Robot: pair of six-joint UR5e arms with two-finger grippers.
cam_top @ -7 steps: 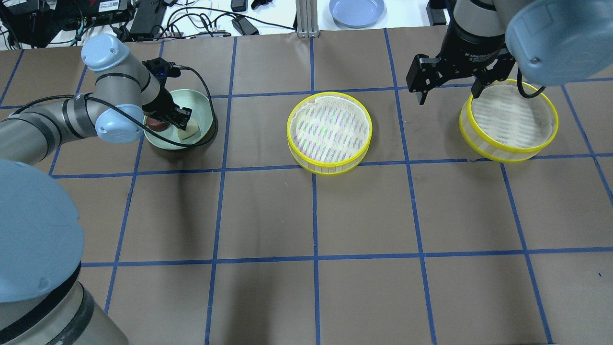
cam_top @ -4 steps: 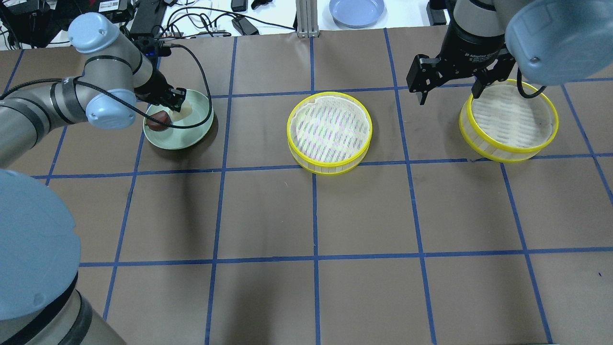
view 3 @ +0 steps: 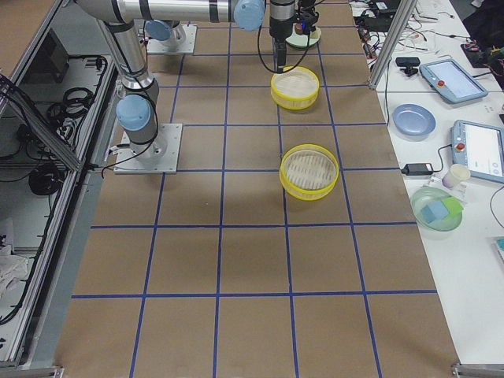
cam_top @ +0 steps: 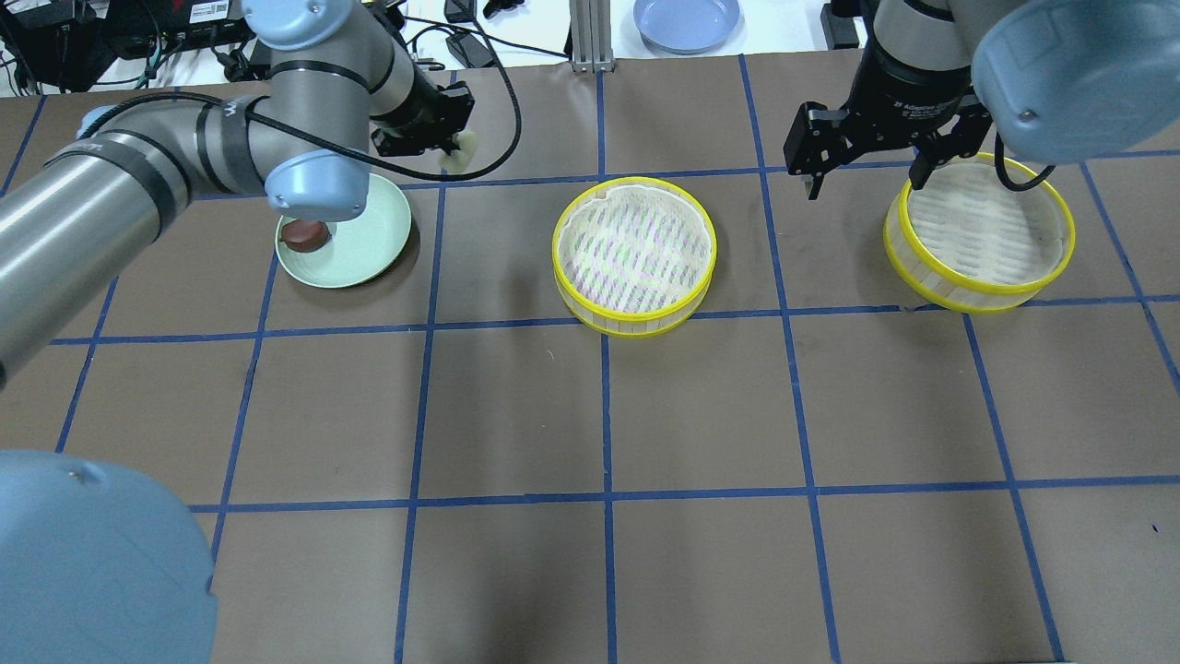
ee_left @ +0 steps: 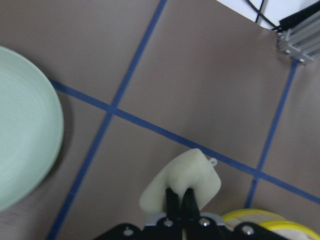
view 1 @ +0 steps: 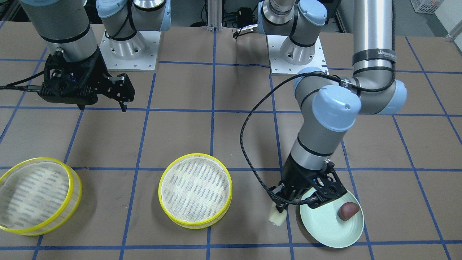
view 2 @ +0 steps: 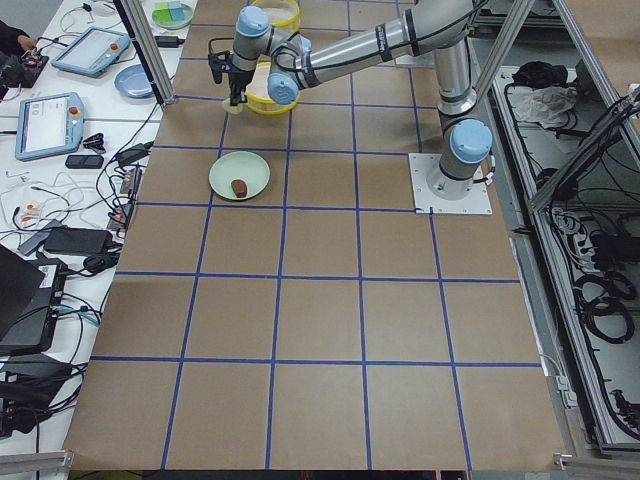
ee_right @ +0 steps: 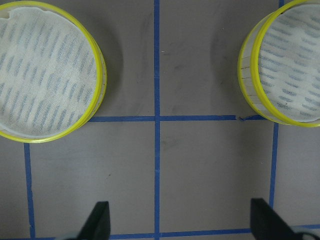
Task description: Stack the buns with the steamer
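Note:
My left gripper (cam_top: 452, 140) is shut on the cream-white bun (cam_top: 459, 150), held above the table between the plate and the middle steamer. In the left wrist view the fingertips (ee_left: 172, 196) pinch the bun (ee_left: 192, 172) over a blue tape line. The dark reddish-brown bun (cam_top: 305, 234) lies on the pale green plate (cam_top: 364, 249). The middle steamer (cam_top: 634, 249) and the right steamer (cam_top: 979, 231), both yellow-rimmed and cloth-lined, hold nothing. My right gripper (cam_top: 865, 175) hangs open just left of the right steamer, with nothing between its fingers.
A blue plate (cam_top: 687, 20) and cables with electronics (cam_top: 277, 32) lie beyond the table's far edge. Blue tape lines grid the brown table. The robot bases (view 1: 128, 47) stand at the near side. A metal post (cam_top: 587, 37) stands at the far edge.
My left gripper has lifted the cream-white bun out of the green plate and carried it right and towards the far edge. The right arm has not moved.

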